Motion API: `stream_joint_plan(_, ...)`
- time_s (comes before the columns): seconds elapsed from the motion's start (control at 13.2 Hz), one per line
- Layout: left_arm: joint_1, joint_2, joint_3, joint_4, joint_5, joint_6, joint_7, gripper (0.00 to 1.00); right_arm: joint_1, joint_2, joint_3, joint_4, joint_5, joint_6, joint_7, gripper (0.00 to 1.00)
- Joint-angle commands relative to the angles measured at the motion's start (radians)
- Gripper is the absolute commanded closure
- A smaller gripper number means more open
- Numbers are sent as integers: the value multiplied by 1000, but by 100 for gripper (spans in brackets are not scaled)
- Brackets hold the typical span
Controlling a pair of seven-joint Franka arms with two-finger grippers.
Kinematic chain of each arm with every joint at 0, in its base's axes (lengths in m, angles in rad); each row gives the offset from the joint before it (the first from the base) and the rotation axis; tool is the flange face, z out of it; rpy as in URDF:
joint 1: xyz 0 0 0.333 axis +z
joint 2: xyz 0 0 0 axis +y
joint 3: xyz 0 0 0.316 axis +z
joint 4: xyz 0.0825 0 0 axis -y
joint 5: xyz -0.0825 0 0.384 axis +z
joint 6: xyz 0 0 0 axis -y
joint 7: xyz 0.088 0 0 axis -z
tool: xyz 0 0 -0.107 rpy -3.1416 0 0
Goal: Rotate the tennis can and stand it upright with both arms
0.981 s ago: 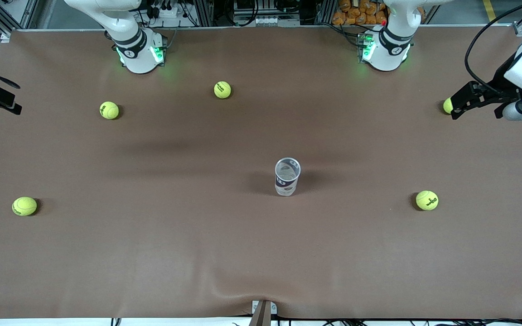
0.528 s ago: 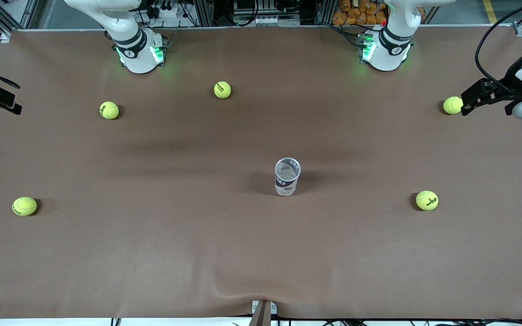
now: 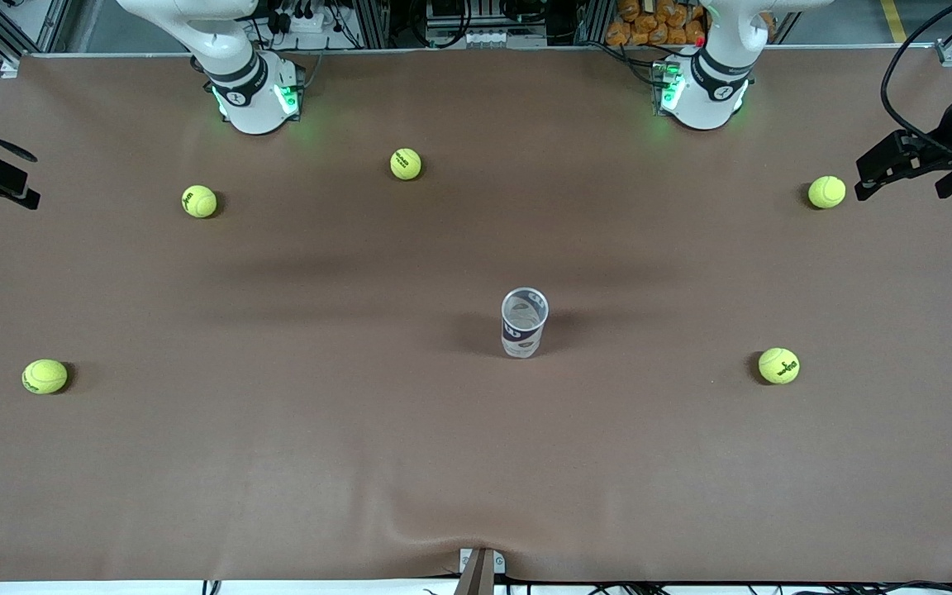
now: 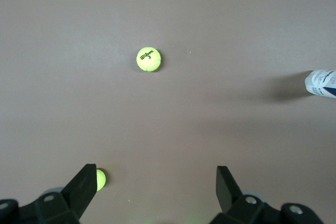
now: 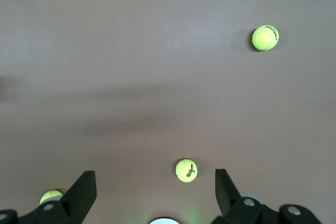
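The tennis can (image 3: pixel 524 324) stands upright on the brown table (image 3: pixel 476 463) near its middle, open mouth up, with nothing touching it. In the left wrist view only the can's end (image 4: pixel 321 83) shows at the edge. My left gripper (image 3: pixel 861 178) hangs open and empty over the left arm's end of the table, beside a tennis ball (image 3: pixel 826 192). Its fingers (image 4: pixel 84 184) stand wide apart around bare table. My right gripper (image 3: pixel 5 180) waits open and empty over the right arm's end of the table. Its fingers (image 5: pixel 85 184) are just as wide apart.
Several yellow-green tennis balls lie scattered: one (image 3: pixel 406 164) near the bases, one (image 3: pixel 199 201) beside it, one (image 3: pixel 45 376) and one (image 3: pixel 778 365) toward either end. The arm bases (image 3: pixel 254 95) (image 3: pixel 703 91) stand along the table's back edge.
My left gripper has drawn back toward the left arm's end of the table, uncovering the ball beside it. The can and the right arm have not moved.
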State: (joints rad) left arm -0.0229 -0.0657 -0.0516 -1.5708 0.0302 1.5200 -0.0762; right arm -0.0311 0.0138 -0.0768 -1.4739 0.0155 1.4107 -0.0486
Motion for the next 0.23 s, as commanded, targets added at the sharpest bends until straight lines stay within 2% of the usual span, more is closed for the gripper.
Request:
stream_joint_plan(0.0,-29,-17,13,-6,-4,-4,-7,0,-4,-6,5,4,6,-7,9,0)
stream_joint_plan(0.15,-29,-19,15,-9,-4,-6,-5,0,-4,-8,5,4,6,-7,9,0)
